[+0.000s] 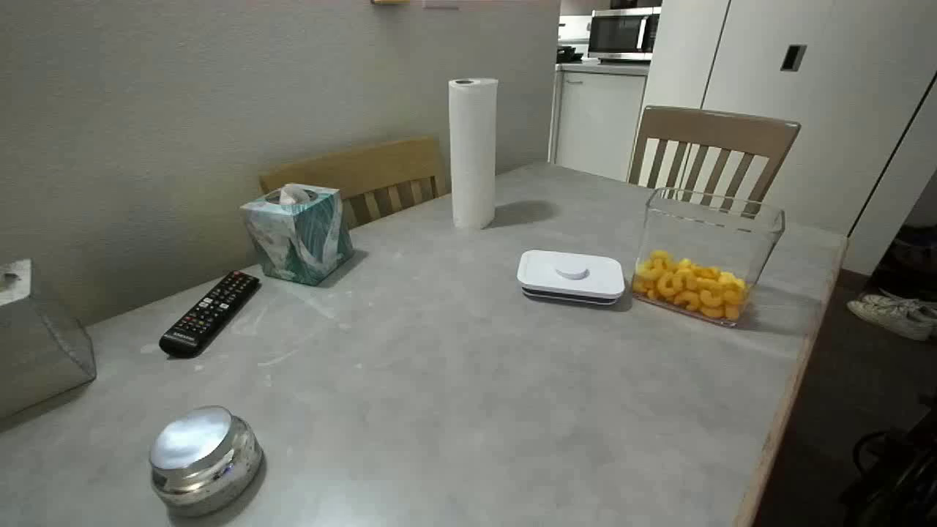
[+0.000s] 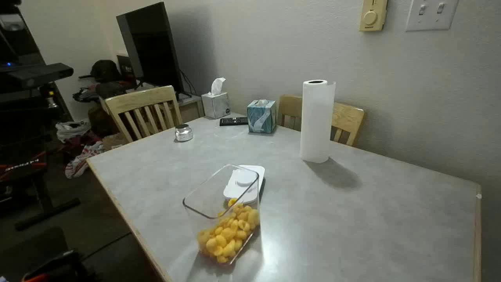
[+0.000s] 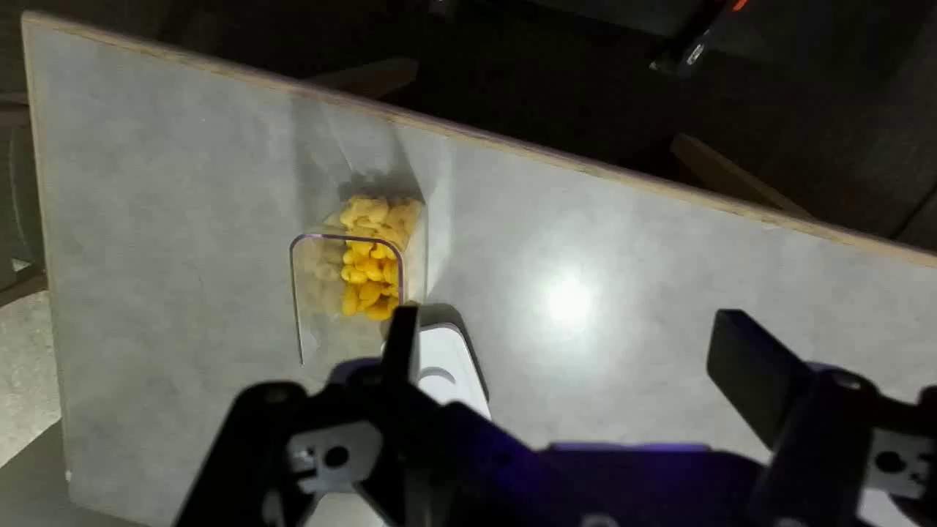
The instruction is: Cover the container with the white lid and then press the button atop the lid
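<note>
The container (image 1: 695, 238) is a clear, open-topped box with yellow snack pieces in its bottom. It stands upright on the table and also shows in an exterior view (image 2: 203, 219) and in the wrist view (image 3: 320, 333). The white lid (image 1: 538, 272) lies flat on the table beside the container, top up; it also shows in an exterior view (image 2: 235, 192). The round button (image 1: 571, 271) is at its centre. My gripper (image 3: 564, 318) is open and empty above the table, out of one exterior view and at the left edge of the other. In the wrist view its left finger hides part of the lid (image 3: 465, 362).
A paper towel roll (image 1: 473, 154) stands upright near the wall. A teal tissue box (image 1: 299, 234), a black remote (image 1: 210, 313), a grey tissue box (image 2: 216, 105) and a shiny metal jar (image 1: 205, 461) are farther along the table. Chairs (image 2: 143, 111) stand around the table.
</note>
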Robot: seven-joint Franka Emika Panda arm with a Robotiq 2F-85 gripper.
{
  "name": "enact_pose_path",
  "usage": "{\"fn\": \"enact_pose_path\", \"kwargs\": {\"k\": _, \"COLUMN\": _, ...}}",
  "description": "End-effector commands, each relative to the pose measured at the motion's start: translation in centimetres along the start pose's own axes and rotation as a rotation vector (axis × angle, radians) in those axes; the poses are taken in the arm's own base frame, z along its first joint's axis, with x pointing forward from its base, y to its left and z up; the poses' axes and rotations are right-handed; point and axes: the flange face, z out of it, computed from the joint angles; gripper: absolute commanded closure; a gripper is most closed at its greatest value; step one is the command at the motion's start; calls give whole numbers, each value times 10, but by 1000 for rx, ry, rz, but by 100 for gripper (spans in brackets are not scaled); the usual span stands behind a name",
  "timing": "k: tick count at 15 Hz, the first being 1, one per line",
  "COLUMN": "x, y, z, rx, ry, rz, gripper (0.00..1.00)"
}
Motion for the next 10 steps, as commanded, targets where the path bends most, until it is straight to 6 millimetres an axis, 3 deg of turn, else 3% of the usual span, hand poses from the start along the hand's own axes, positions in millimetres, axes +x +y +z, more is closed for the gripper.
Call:
{"fn": "enact_pose_path", "kwargs": {"k": 1, "x": 0, "y": 0, "z": -1, "rx": 0, "ry": -1, "rz": 0, "gripper": 0}}
{"fn": "enact_pose_path", "kwargs": {"k": 6, "x": 10, "y": 16, "z": 3, "rx": -71, "ry": 78, "rz": -12, "gripper": 0}}
{"fn": "enact_pose_path", "kwargs": {"k": 10, "x": 26, "y": 37, "z": 1, "rx": -230, "ry": 284, "rz": 26, "gripper": 0}}
